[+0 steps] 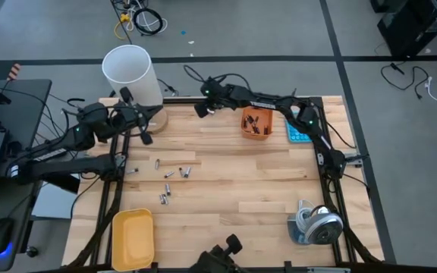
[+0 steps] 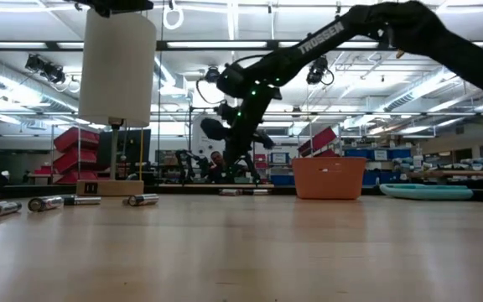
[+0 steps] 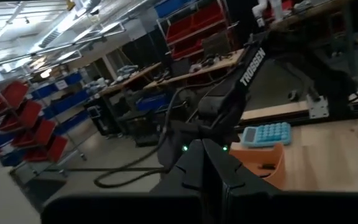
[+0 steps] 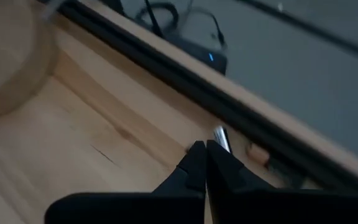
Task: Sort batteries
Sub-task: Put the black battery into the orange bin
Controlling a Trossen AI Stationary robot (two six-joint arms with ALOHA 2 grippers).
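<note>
Batteries are lying loose mid-table, some already in the orange bin, and we're hovering the right gripper by the back edge, jaws clenched on nothing, while the left gripper, clenched empty, is waiting.

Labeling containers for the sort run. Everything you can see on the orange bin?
The orange bin is a small open-topped tub, plastic by the look, with walls flaring slightly upward. It sits upright on the wooden table near the far edge, right beside the blue calculator. Several small dark items lie inside, seemingly batteries. No gripper touches it.
</note>
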